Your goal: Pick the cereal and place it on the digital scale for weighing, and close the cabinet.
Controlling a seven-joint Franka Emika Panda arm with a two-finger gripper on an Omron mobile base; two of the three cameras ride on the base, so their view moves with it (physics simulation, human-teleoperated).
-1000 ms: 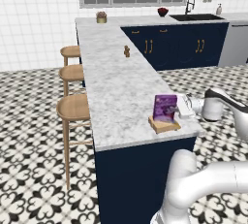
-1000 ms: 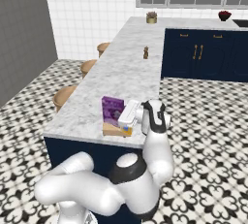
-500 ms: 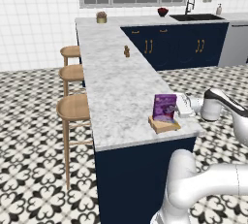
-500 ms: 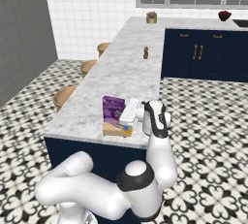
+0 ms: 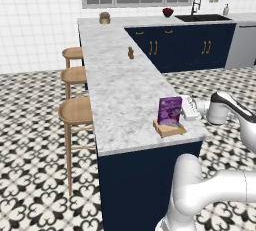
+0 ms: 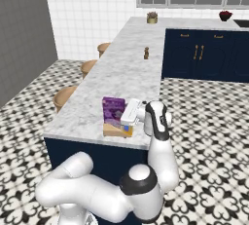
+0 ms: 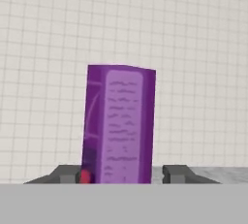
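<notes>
Cereal stands upright on the scale, straight ahead between my spread fingertips. It looks light, stiff, and easily tipped; I would pinch its broad faces around mid-height. Contact seems absent, though the view is tight.

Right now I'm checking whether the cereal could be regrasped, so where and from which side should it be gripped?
Grip the cereal box across its narrow side panel, coming level from the counter's open edge where the tool sits. It stands upright on the digital scale, thin edge between the open fingertips.
</notes>
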